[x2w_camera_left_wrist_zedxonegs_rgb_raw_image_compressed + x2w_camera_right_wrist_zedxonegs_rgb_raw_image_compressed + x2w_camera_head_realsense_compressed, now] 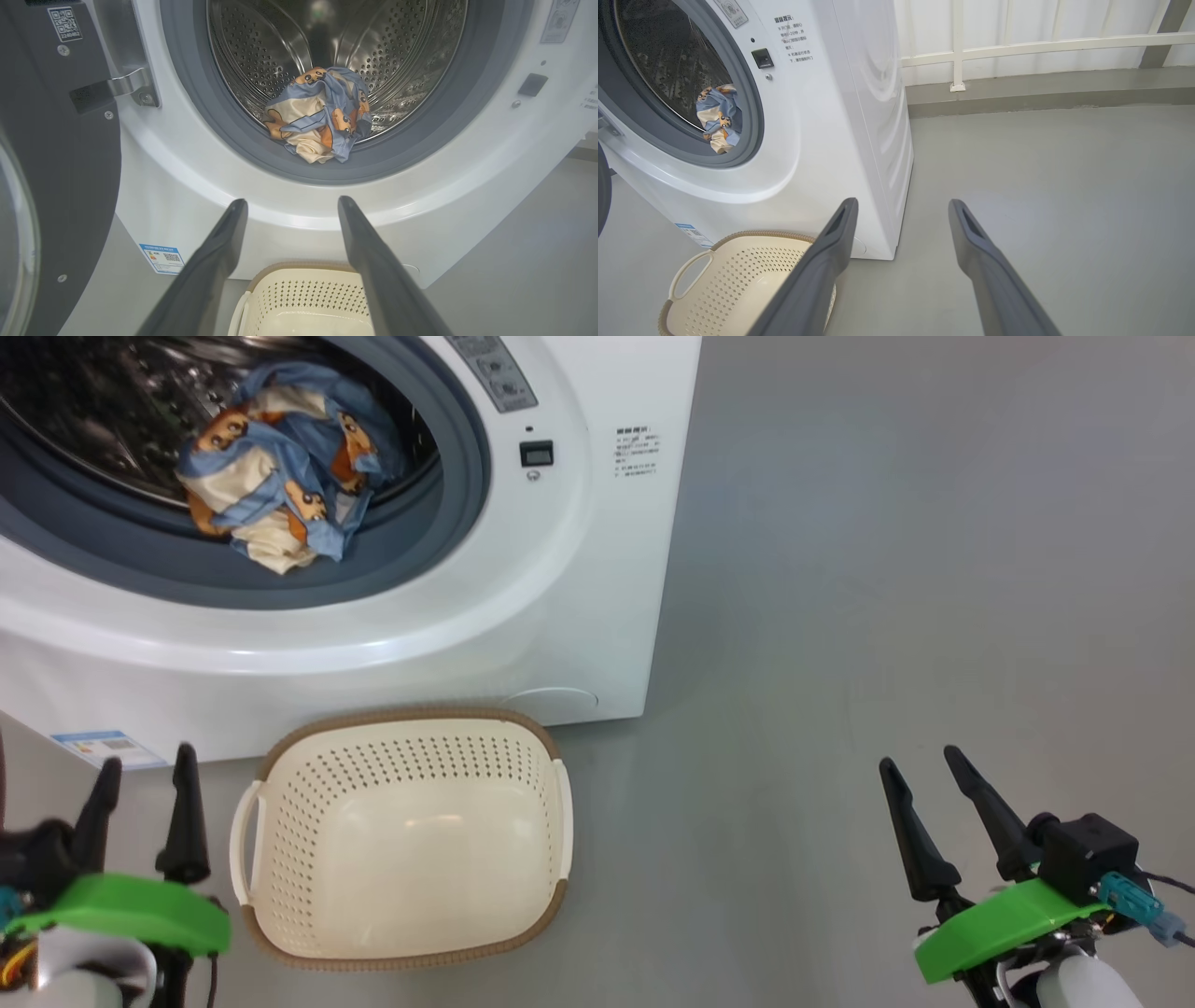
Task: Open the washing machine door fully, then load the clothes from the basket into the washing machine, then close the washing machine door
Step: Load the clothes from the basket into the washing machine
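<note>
Head view: your left gripper [147,758] at 7 and right gripper [918,758] at 5 o'clock gape empty; clothes [280,476] at 11 sag onto the seal [462,495], where the closing door [56,177] could trap them.

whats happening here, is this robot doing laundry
Yes, a two-armed robot is loading a washing machine. The clothes lie bundled at its mouth, partly over the grey rubber ring, and the basket on the floor in front is empty. The washing machine door stands open on the left. The left end effector and right end effector are open and hold nothing. The door is not yet closed.
</note>
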